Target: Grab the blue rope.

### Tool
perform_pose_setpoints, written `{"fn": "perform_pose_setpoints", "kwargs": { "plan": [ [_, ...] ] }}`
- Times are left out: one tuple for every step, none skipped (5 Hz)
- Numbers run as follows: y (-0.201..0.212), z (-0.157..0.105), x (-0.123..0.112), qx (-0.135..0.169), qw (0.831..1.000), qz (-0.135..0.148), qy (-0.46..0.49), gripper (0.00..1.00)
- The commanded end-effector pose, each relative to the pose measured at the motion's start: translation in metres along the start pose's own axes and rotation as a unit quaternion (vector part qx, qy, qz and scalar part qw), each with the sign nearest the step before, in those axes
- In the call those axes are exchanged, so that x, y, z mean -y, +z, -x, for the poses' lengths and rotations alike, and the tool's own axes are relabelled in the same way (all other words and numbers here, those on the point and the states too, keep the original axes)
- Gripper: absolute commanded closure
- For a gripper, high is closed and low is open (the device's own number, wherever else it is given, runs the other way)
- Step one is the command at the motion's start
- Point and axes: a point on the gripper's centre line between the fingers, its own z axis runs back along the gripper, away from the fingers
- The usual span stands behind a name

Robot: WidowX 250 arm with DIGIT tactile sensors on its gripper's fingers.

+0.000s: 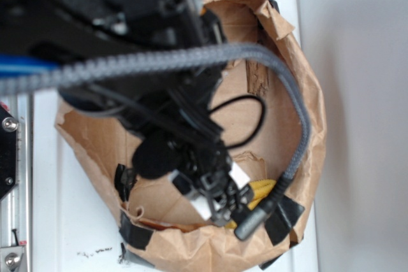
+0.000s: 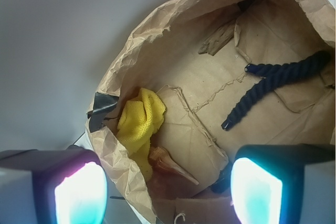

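The blue rope [image 2: 273,80] lies on the floor of a brown paper bag [image 2: 152,30], at the upper right of the wrist view. It is dark navy and twisted, in two strands, with both ends pointing left and its bend just inside the frame edge. My gripper [image 2: 168,192] is open, with nothing between its fingers. It hovers over the bag's near rim, well short of the rope. In the exterior view the gripper [image 1: 220,205] hangs low inside the bag [image 1: 313,125]. A thin dark loop [image 1: 245,116] there is a cable hanging from my arm, not the rope.
A yellow cloth [image 2: 140,121] is bunched against the bag wall, with a brown pointed scrap [image 2: 170,163] just below it. Black tape [image 2: 100,111] patches the bag's rim. The grey braided robot cable [image 1: 191,60] arcs across the bag. The bag stands on a white surface [image 1: 76,221].
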Motion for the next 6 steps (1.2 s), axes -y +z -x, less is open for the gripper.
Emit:
{"fn": "perform_pose_setpoints", "kwargs": {
  "plan": [
    [-0.021, -0.035, -0.009, 0.069, 0.991, -0.002, 0.112, 0.00],
    [-0.049, -0.054, -0.020, 0.099, 0.982, -0.001, 0.163, 0.00],
    [-0.062, -0.058, -0.036, 0.110, 0.979, -0.015, 0.170, 0.00],
    [-0.084, -0.057, -0.060, 0.103, 0.980, -0.062, 0.158, 0.00],
    [-0.104, -0.060, -0.075, 0.114, 0.978, -0.085, 0.152, 0.00],
    [-0.121, -0.063, -0.078, 0.118, 0.982, -0.056, 0.139, 0.00]
  ]
}}
